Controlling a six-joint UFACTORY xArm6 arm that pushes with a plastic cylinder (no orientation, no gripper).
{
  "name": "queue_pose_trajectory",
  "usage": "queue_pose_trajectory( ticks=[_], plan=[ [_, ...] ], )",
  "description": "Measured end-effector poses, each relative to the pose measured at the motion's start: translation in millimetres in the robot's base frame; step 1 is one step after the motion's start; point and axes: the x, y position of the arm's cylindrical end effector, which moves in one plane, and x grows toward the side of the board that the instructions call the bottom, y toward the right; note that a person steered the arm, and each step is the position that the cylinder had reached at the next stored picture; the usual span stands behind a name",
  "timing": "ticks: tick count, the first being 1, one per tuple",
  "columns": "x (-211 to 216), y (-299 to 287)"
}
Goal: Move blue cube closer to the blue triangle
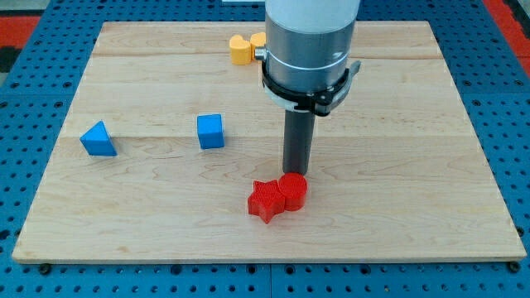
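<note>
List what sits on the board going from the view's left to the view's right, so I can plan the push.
blue triangle → blue cube → yellow block → red star → red cylinder, with my tip just above it, touching or nearly so.

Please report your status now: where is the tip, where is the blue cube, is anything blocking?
My tip at red cylinder, right of and below blue cube. Cube apart from blue triangle on its left. Nothing between them. Red star, yellow block aside.
</note>
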Motion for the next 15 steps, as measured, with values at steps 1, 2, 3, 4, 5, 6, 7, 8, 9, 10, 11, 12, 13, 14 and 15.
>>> queue_pose_trajectory(
  ticks=[1, 2, 3, 4, 5, 6, 7, 8, 9, 10, 11, 12, 13, 14, 15],
  plan=[
    [-5.1, -7.6],
    [-43.4, -33.8],
    [-72.0, -53.7],
    [-58.9, -111.6],
    [-58.9, -154.5],
    [-62.6, -112.4],
    [-86.1, -121.0],
    [-106.0, -161.3],
    [-79.6, -200.0],
    [-85.9, -210.8],
    [-92.8, -153.1],
    [-44.1, -148.0],
    [1.8, -138.6],
    [-46.9, -173.2],
    [-57.8, -191.8]
  ],
)
